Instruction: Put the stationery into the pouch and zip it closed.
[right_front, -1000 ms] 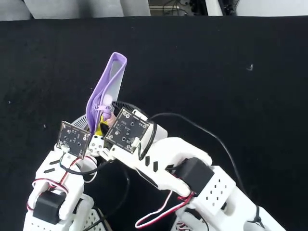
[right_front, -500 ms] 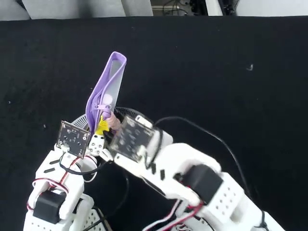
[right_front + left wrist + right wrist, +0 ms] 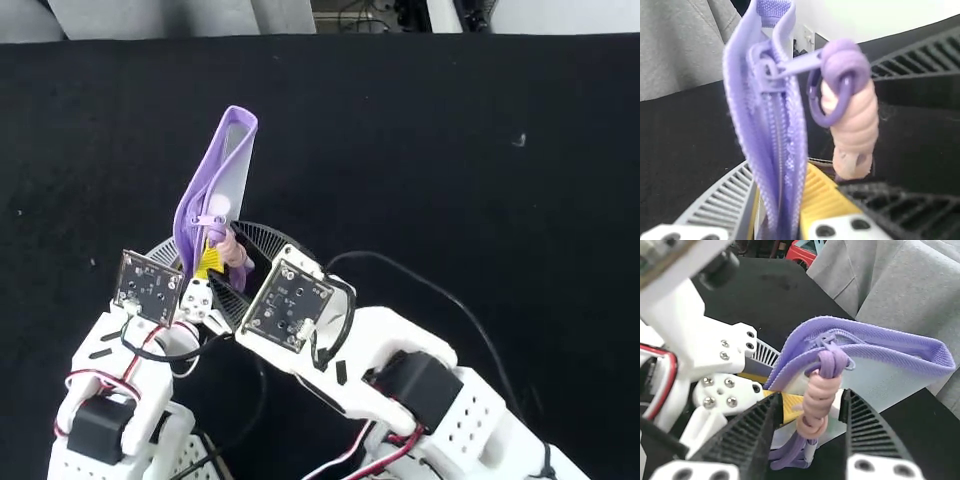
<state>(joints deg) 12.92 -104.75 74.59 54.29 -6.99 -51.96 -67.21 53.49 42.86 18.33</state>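
While the two arms are sitting side by side at the near edge of the black desk (image 3: 450,150), the left arm (image 3: 110,370) is holding the one purple pouch (image 3: 205,190) on edge in front of them. The left jaws are clenching on its near end, with one yellow pad (image 3: 825,200) pressing one face and one grey ribbed jaw backing the other. The pouch is slanting away from the arms, its far end gaping in a narrow loop; whether that end is touching the desk I cannot tell. One zip slider (image 3: 765,67) is sitting on the pouch's zipped edge near the held end, and the teeth between it and the left jaws are lying meshed in a single line. One purple ring (image 3: 815,107) is hanging from the slider, and one pink coiled charm (image 3: 852,125) is dangling from the ring beside the pouch. The right arm (image 3: 400,370) is lying just beside the left one. The right jaws are standing released, their two black ribbed halves flanking the charm, one on each side, the coil hanging in the space between them.
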